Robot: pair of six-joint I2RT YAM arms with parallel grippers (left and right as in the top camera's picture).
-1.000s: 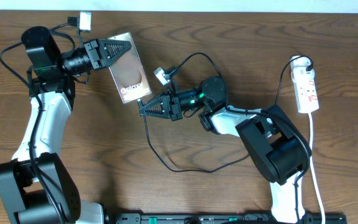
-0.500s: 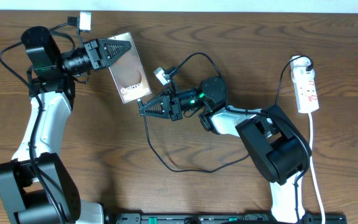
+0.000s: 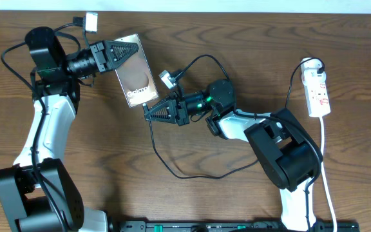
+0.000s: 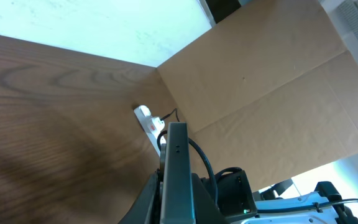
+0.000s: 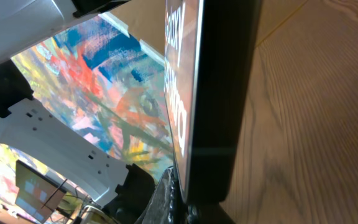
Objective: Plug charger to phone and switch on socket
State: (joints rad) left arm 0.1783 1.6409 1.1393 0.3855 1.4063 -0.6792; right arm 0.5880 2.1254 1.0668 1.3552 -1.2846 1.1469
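In the overhead view my left gripper (image 3: 127,50) is shut on the upper end of the phone (image 3: 139,80) and holds it tilted above the table. In the left wrist view the phone's thin edge (image 4: 178,168) stands between the fingers. My right gripper (image 3: 147,111) is shut on the plug end of the charger (image 3: 153,138) and presses it against the phone's lower edge (image 5: 219,93). The plug tip itself is hidden. The charger's black cable loops over the table. The socket (image 3: 318,90) lies at the far right, apart from both grippers.
A small white camera (image 3: 166,78) sits on the right gripper. Another white camera sits on the left gripper. The socket's white lead (image 3: 327,167) runs down the right side. A cardboard wall (image 4: 260,93) stands beyond the table.
The left gripper and the phone have shifted slightly to the right, closer to the right gripper's tip. The right arm has stayed where it was.
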